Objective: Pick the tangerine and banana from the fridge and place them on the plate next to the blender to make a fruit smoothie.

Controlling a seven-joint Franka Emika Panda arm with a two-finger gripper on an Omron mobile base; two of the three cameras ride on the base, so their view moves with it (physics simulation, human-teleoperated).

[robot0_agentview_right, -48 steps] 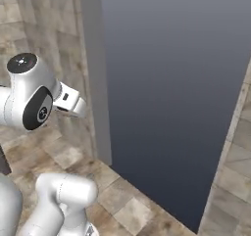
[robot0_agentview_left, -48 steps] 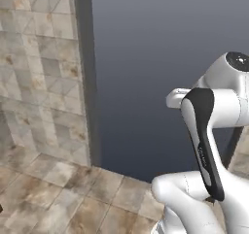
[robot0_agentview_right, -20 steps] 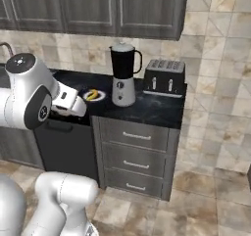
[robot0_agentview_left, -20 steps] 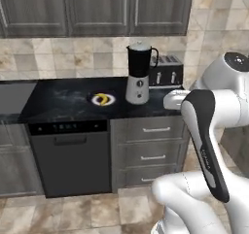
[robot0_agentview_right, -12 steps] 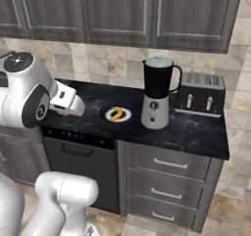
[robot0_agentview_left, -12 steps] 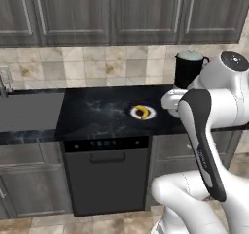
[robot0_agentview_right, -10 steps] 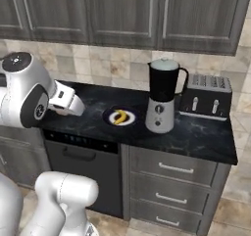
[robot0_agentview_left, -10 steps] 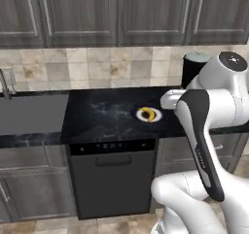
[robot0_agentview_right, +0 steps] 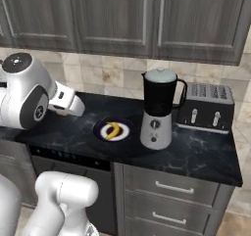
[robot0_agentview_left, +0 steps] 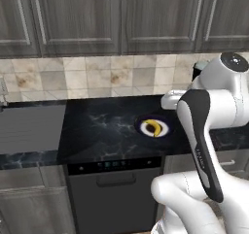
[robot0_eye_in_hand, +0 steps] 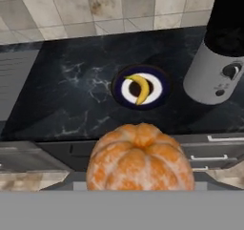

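Hand view: tangerine [robot0_eye_in_hand: 140,156] gripped | banana [robot0_eye_in_hand: 139,88] on plate [robot0_eye_in_hand: 159,96] | blender [robot0_agentview_right: 157,113] beside

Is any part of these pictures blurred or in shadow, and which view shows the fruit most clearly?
Hand view: the tangerine is very close and looks soft, while the banana on the plate is sharper. Left base view: even light, and the banana is small and coarse. Right base view: the blender casts a soft shadow on the dark counter; no glare.
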